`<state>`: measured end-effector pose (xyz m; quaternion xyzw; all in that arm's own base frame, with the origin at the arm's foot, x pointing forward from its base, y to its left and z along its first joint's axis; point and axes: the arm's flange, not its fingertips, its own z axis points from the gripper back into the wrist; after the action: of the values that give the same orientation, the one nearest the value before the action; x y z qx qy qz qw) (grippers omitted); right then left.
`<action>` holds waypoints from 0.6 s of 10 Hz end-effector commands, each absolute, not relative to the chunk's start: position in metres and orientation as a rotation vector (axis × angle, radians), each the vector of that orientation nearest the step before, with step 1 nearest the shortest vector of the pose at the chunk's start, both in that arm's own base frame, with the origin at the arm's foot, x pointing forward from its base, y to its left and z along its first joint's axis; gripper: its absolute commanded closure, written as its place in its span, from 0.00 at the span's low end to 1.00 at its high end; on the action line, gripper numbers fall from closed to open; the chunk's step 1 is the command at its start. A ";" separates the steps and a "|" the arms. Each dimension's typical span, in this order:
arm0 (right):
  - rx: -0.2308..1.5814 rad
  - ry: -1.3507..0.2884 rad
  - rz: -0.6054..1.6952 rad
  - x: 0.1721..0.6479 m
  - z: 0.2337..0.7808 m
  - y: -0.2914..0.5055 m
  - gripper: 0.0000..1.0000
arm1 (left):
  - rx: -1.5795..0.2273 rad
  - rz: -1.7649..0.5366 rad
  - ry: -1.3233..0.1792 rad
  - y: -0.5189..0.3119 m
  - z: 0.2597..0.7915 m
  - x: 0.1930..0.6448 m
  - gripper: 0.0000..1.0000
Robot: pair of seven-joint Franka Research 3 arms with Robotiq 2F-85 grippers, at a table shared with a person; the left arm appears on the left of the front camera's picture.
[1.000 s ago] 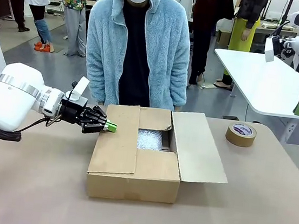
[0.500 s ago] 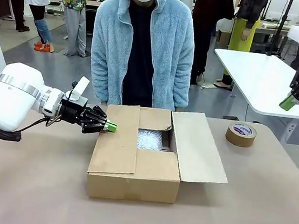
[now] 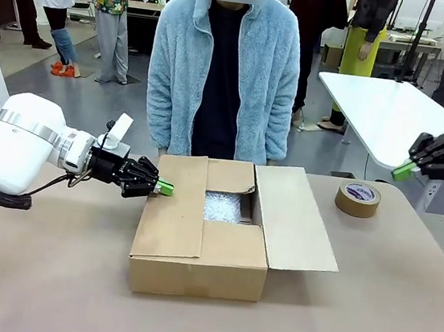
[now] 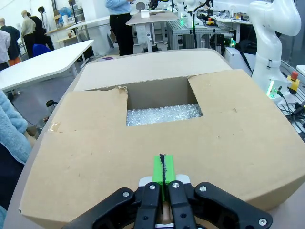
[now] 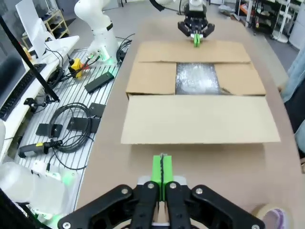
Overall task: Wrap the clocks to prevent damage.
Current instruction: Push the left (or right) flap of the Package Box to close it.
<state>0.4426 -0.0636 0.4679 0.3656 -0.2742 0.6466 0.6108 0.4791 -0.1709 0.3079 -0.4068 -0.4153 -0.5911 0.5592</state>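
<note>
At the left side of the table [image 3: 39, 273], the left arm [image 3: 22, 145] lies almost horizontal, low over the surface, and points toward the middle. The left gripper [image 3: 163, 187] has its two green pads pressed together with nothing between them. Its tip is at the outer edge of the left flap [image 3: 172, 212] of the cardboard box [image 3: 197, 272]; whether it touches the flap cannot be told.

The box stands in the middle of the table. Its left flap lies flat over the top, and the right flap [image 3: 292, 219] is spread outward to the right. Through the opening, bubble wrap [image 3: 222, 207] is seen inside the box; whether a clock is under it cannot be told.

Behind the box, a person [image 3: 223, 77] in a light blue fleece jacket stands at the far side, arms down.

To the right, a roll of brown tape [image 3: 357, 199] lies flat on the table, apart from the box. At the far right, the right gripper [image 3: 404, 170] hangs in the air, higher than the tape, tilted down and toward the left. Its fingers are also clenched together and empty.
</note>
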 end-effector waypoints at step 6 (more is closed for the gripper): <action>0.843 -0.598 1.473 0.447 0.454 -0.061 0.99 | -0.950 -1.406 -0.972 -0.172 0.306 0.479 1.00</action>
<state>0.4470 -0.0601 0.4525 0.3610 -0.2514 0.6382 0.6318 0.4791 -0.1710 0.3079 -0.4068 -0.4153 -0.5911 0.5591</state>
